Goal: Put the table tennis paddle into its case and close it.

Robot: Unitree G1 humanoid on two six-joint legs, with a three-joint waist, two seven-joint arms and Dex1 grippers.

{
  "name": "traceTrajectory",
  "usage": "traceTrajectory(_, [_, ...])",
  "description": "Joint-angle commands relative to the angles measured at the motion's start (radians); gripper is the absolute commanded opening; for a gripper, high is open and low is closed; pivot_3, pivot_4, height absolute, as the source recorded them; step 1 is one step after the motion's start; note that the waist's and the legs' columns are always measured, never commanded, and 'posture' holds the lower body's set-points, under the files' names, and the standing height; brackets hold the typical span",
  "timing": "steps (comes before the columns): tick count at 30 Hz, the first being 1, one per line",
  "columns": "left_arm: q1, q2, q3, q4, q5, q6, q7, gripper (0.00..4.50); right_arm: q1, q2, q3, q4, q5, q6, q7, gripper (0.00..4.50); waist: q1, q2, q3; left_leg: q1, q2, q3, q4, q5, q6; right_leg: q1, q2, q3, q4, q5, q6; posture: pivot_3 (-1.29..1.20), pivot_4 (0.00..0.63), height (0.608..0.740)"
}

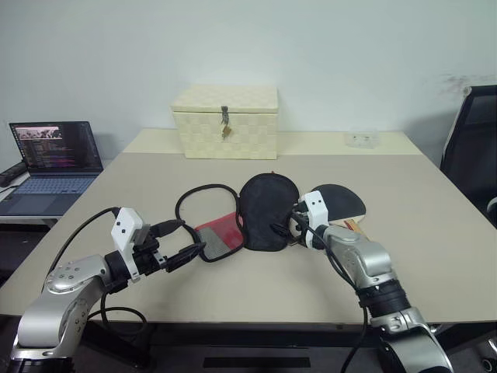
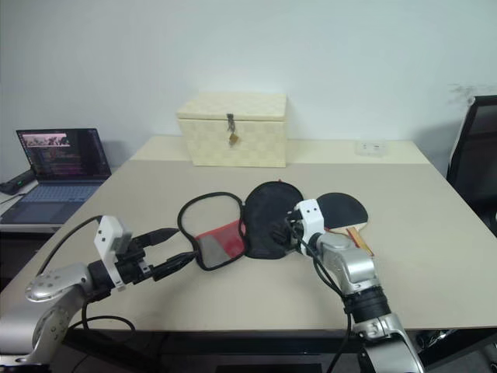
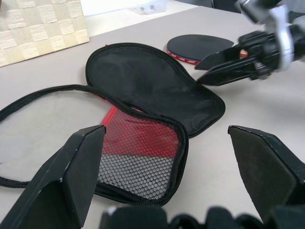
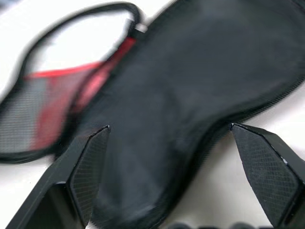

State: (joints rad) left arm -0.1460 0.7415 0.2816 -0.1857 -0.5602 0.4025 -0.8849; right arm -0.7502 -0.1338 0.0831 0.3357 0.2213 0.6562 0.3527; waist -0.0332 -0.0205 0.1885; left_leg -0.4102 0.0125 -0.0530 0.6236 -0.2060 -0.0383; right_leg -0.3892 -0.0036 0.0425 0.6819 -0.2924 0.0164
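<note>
On the beige table (image 1: 435,233), your case (image 1: 268,210) lies unzipped with its black flap folded back, its red mesh section (image 1: 219,235) toward your left arm and the loose zip edge looping out over the tabletop. The table tennis paddle (image 1: 339,202) is outside it, black face up, just beyond your right arm and touching or nearly touching the case's far edge.

Your right gripper (image 1: 284,230) hangs over the black fabric with its fingers spread wide and nothing between them. Your left gripper (image 1: 180,242) is just as wide and empty, level, near the mesh end.

The risk, as I judge it: the flap is limp, so a push from the right fingers could drag or crumple the whole case instead of opening it. The right arm is also close to the paddle and could shove it toward the table edge. The loose zip loop could snag a finger.

No logo or lettering can be read on the case or paddle. The laptop (image 1: 56,151) screen's text is too small to read.
</note>
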Motion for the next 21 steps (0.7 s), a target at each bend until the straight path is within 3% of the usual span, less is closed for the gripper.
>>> traceTrajectory(1, [0.001, 0.014, 0.032, -0.025, 0.008, -0.025, 0.002, 4.5, -0.051, 0.014, -0.015, 0.094, -0.049, -0.101, -0.051, 4.45, 0.0, 0.0, 0.0, 0.0, 0.0, 0.0, 0.0, 0.0, 0.0, 0.0, 0.0, 0.0, 0.0, 0.0, 0.0, 0.0, 0.15, 0.74])
traceTrajectory(9, [0.023, 0.022, 0.058, -0.044, 0.01, -0.019, 0.007, 4.5, -0.084, 0.037, -0.063, 0.154, -0.044, -0.12, -0.076, 4.45, -0.002, 0.0, 0.0, 0.0, 0.0, 0.0, 0.0, 0.0, 0.0, 0.0, 0.0, 0.0, 0.0, 0.0, 0.0, 0.0, 0.15, 0.74])
traceTrajectory(15, [0.013, 0.021, 0.051, -0.044, 0.016, -0.017, 0.009, 4.5, -0.095, 0.101, -0.041, 0.116, 0.025, -0.03, 0.053, 4.45, -0.005, 0.0, 0.0, 0.0, 0.001, 0.0, 0.0, 0.0, 0.0, 0.0, 0.0, 0.0, 0.0, 0.0, 0.0, 0.0, 0.15, 0.74])
traceTrajectory(21, [0.001, 0.024, 0.05, -0.043, 0.019, -0.018, 0.007, 4.5, -0.136, 0.15, -0.034, 0.204, -0.019, -0.071, 0.004, 4.45, -0.009, 0.0, 0.0, 0.0, 0.0, -0.001, 0.0, 0.0, 0.0, 0.0, 0.0, 0.0, 0.0, 0.0, 0.0, 0.0, 0.15, 0.74])
